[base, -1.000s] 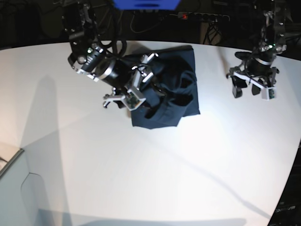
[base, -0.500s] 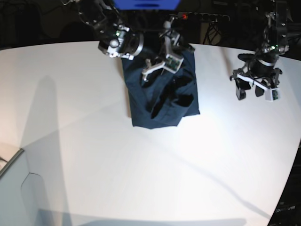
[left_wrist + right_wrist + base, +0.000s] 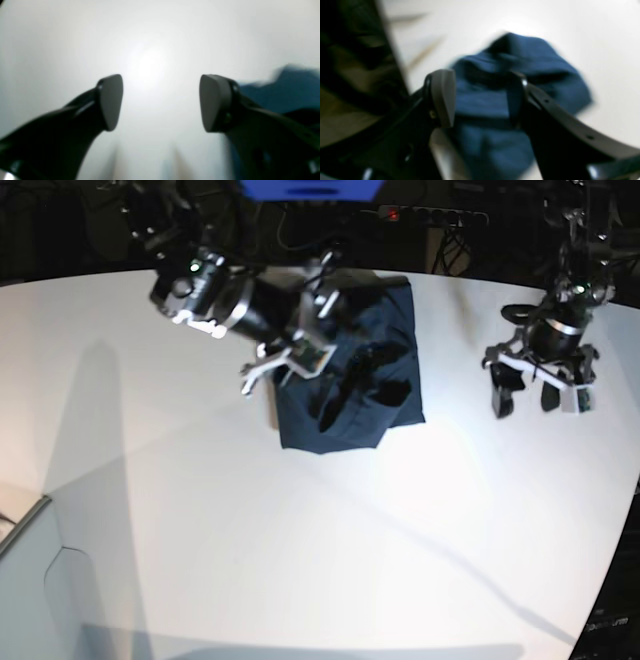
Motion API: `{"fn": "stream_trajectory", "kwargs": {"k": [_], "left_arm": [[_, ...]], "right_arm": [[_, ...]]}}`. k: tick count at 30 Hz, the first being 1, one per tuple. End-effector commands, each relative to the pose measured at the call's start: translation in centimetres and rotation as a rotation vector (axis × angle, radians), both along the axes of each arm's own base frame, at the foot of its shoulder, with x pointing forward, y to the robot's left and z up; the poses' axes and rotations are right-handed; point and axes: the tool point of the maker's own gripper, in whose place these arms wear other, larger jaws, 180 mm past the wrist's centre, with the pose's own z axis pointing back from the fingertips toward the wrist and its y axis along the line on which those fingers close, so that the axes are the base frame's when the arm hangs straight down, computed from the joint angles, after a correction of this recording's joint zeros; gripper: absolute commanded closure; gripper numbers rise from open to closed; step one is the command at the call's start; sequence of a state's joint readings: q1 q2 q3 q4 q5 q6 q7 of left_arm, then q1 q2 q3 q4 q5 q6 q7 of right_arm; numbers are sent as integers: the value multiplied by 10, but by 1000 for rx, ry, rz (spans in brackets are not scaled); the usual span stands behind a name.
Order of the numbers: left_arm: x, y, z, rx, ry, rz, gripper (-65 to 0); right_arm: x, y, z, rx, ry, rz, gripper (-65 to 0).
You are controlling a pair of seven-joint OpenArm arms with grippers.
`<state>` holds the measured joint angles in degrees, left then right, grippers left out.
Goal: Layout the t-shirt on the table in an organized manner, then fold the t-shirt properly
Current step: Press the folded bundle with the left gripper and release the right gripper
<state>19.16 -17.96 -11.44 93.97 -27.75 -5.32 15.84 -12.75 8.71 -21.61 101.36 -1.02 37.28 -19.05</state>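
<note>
The dark navy t-shirt (image 3: 365, 385) lies bunched in a rough rectangle at the far middle of the white table (image 3: 300, 530). My right gripper (image 3: 303, 332) hangs tilted over the shirt's left far part. In the right wrist view, which is blurred, the right gripper (image 3: 480, 100) is open, with the t-shirt (image 3: 532, 62) showing beyond and between the fingers. My left gripper (image 3: 540, 395) hovers over bare table well to the shirt's right. The left wrist view shows the left gripper (image 3: 161, 102) open and empty, with a strip of t-shirt (image 3: 295, 85) at the right edge.
A power strip (image 3: 430, 215) with a red light and cables lie beyond the table's far edge. A blue object (image 3: 310, 188) sits at the top middle. A pale box-like corner (image 3: 30, 580) stands at the lower left. The table's curved edge (image 3: 610, 580) runs down the right side.
My right arm swung from the shirt's far edge back toward its left side. The left gripper spread its fingers wider and shifted slightly. The shirt kept its shape.
</note>
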Motion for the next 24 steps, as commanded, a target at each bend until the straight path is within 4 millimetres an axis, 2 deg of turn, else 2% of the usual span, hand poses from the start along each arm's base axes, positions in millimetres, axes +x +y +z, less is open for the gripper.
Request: {"fn": "stream_trajectory", "kwargs": {"k": [1, 3, 7, 13, 17, 24], "left_arm": [[6, -14, 17, -15, -60, -29, -493], [6, -38, 24, -57, -83, -57, -517], [-2, -81, 27, -120, -84, -128, -518], [-16, -136, 16, -179, -41, -256, -518], [-20, -153, 15, -194, -33, -297, -518], [-10, -157, -6, -205, 7, -285, -518]], "right_arm": [[9, -1, 15, 47, -35, -18, -326], [21, -18, 16, 33, -49, -67, -326], [39, -48, 16, 7, -64, -155, -326], [58, -87, 19, -21, -89, -265, -326], [62, -98, 20, -30, -94, -294, -326], [60, -100, 18, -33, -87, -300, -326]]}}
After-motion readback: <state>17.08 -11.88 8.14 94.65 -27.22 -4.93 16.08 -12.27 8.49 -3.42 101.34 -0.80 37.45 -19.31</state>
